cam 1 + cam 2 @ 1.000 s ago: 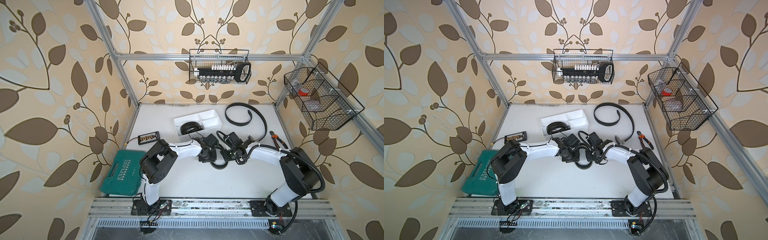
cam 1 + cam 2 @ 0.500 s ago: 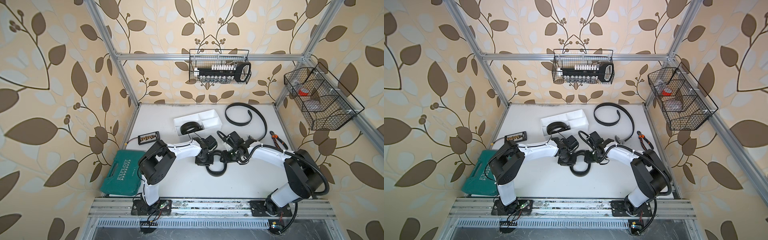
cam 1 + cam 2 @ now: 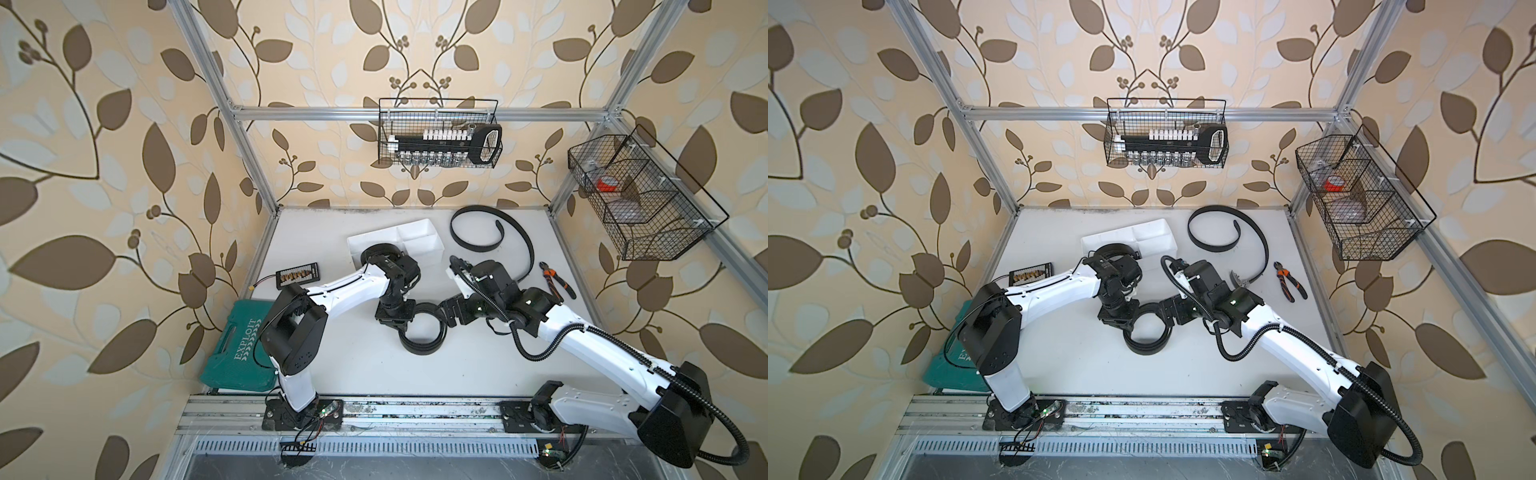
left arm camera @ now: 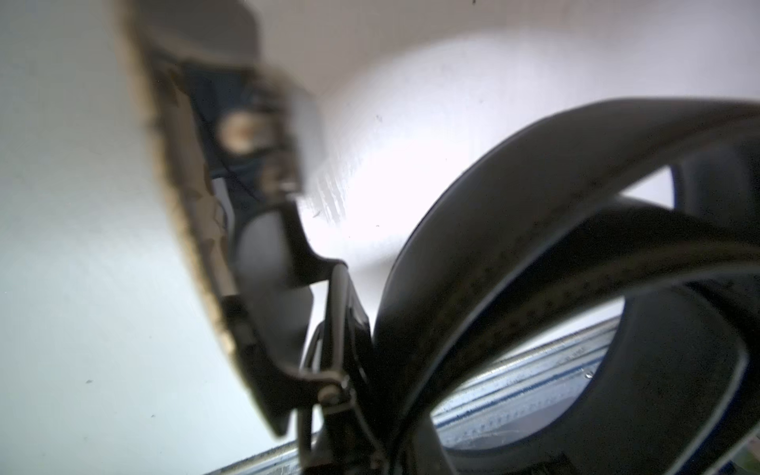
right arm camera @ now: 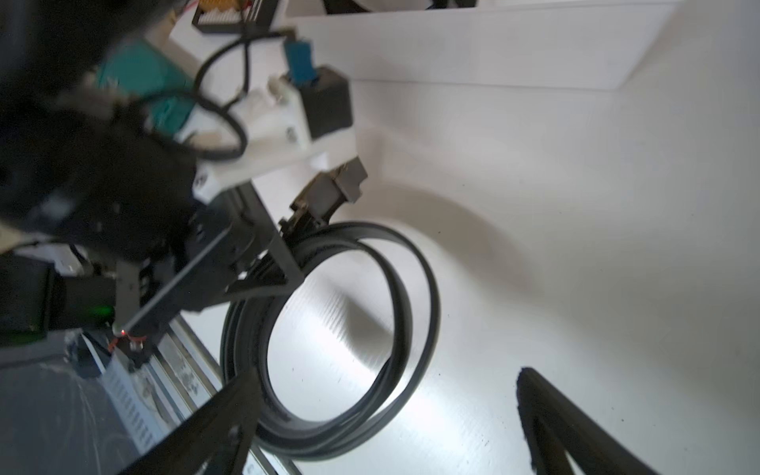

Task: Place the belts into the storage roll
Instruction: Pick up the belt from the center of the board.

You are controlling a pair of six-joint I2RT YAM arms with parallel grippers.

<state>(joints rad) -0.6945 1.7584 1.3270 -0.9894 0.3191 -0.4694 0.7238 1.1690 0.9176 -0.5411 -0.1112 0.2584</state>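
In both top views our left pincer is clamped on a coiled belt held just above the surface, near the storage roll but outside it; the right pincer flanks the coil. Left wrist view: that coil, blurred, close up. Right wrist view: we see the right jaws wide apart, gripping nothing.

Black on white, leaf print all round.
Coiled black strap belt above and loose black strap belt on plain white bench; white plastic divided tray; teal-green plastic tool case, pale lettering; orange-and-black-handled pliers; black wire side basket, red item inside; cream wallpaper patterned with brown and pale grey leaves.
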